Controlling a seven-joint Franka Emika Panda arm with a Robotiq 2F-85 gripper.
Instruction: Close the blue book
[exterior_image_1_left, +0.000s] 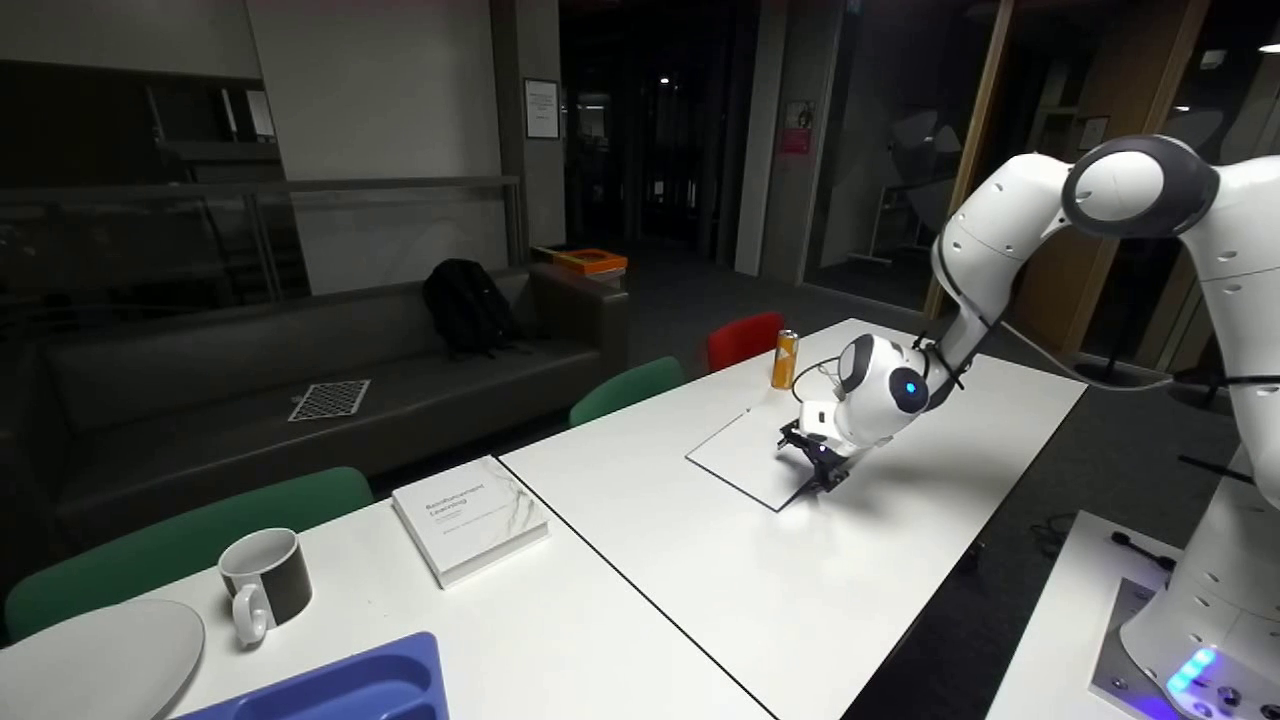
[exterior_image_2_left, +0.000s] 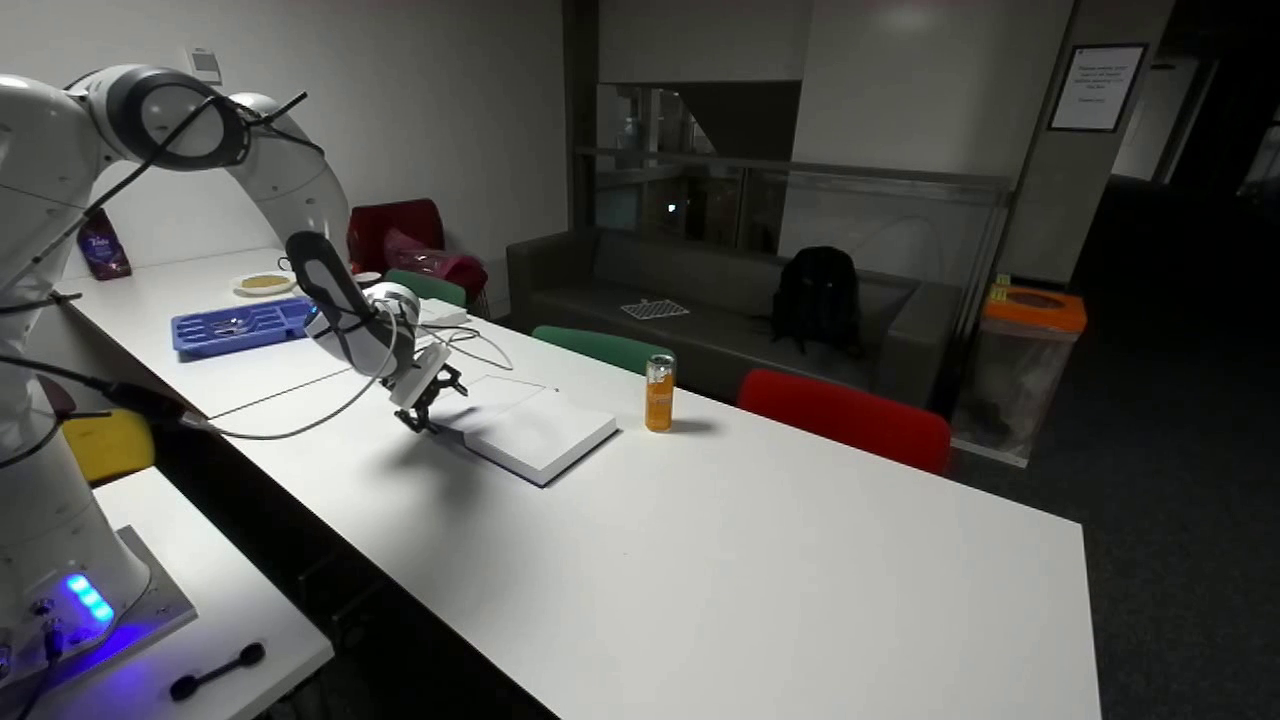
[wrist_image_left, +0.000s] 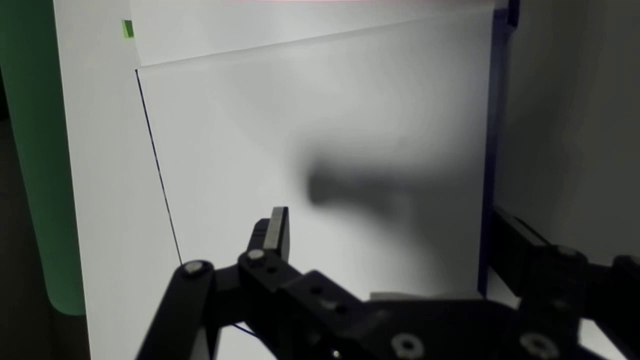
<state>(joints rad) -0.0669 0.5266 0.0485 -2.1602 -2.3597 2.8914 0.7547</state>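
White cover on thick book (exterior_image_1_left: 470, 515), can read "Reinforcement Learning"; lines below too small. Framed notice (exterior_image_2_left: 1098, 88) and purple bag (exterior_image_2_left: 103, 245), lettering illegible. Count in an exterior view: one orange can (exterior_image_1_left: 786, 360), one mug (exterior_image_1_left: 285, 590), one plate (exterior_image_1_left: 110, 650), one blue tray (exterior_image_1_left: 425, 660), one red chair (exterior_image_1_left: 745, 340), two green chairs (exterior_image_1_left: 627, 388), one black backpack (exterior_image_1_left: 470, 305) on sofa (exterior_image_1_left: 230, 360). Just one blue book (exterior_image_2_left: 540, 435), lying open on white table (exterior_image_2_left: 760, 560), pages up, near orange can, well apart from thick book. Gripper (wrist_image_left: 390, 215) at edge of blue book, fingers spread wide, released. In wrist view, see one fingertip (wrist_image_left: 278, 230) over page, one beside blue cover edge; cannot tell if touching. In the way: gripper body covering part of page, shadow (wrist_image_left: 350, 187) across it, arm (exterior_image_1_left: 1000, 230) stretched over table.
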